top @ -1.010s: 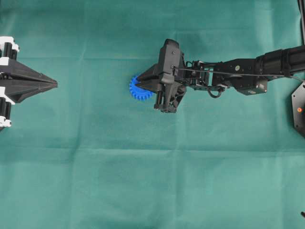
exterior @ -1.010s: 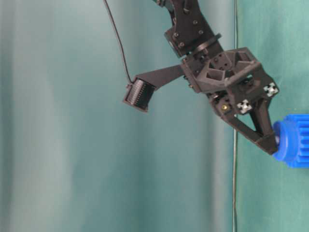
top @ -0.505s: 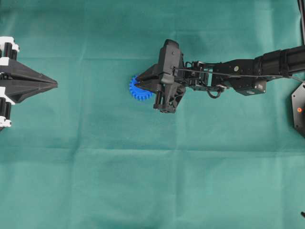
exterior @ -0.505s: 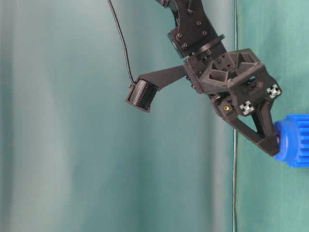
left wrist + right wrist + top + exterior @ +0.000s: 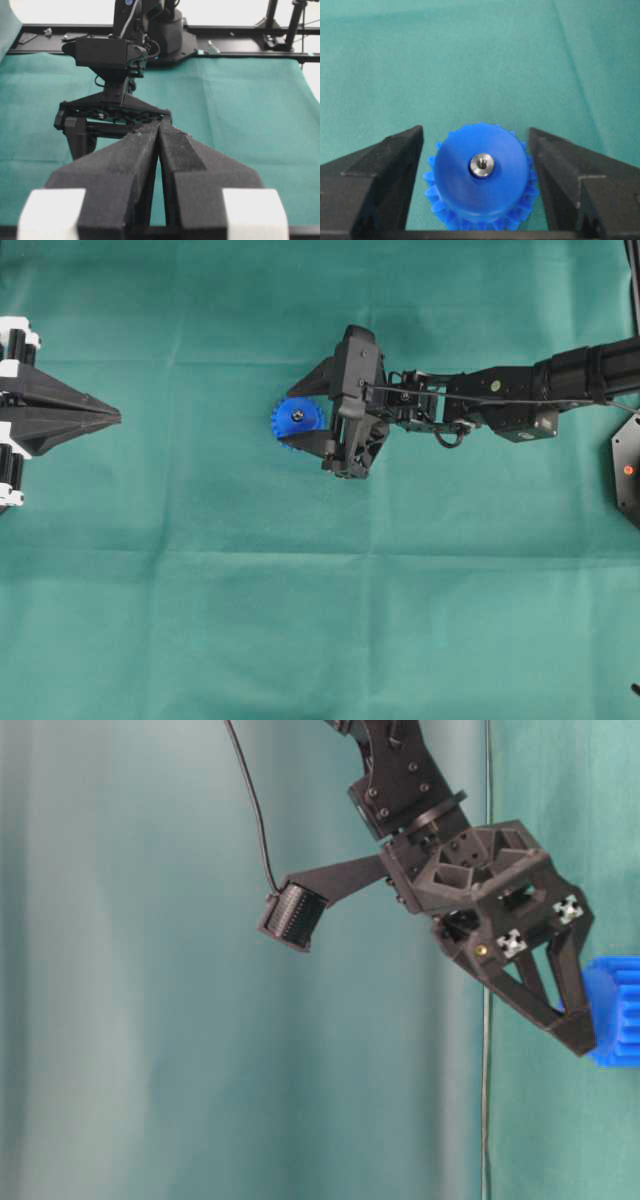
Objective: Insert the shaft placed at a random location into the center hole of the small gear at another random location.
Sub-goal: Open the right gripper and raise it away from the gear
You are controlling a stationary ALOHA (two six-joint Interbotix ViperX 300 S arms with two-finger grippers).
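The small gear (image 5: 297, 420), bright blue and toothed, lies flat on the green cloth left of centre. The shaft (image 5: 481, 165) stands in its center hole, showing as a shiny silver dot (image 5: 297, 416) that fills the hole. My right gripper (image 5: 304, 416) hangs over the gear, open, with one finger (image 5: 395, 165) on each side and clear of the hub (image 5: 480, 180). Seen from table level, the right gripper (image 5: 584, 988) straddles the gear (image 5: 618, 1012). My left gripper (image 5: 115, 417) rests shut at the far left edge, its tips (image 5: 159, 126) pressed together and empty.
Green cloth (image 5: 320, 620) covers the whole table. A black unit with an orange light (image 5: 628, 468) sits at the right edge. The right arm (image 5: 500, 398) stretches in from the right. Black frame rails (image 5: 240, 50) run along the table's far side.
My right gripper has opened and let go of the shaft, which stays seated in the gear. The gear's top now shows between the fingers. The left arm has not moved.
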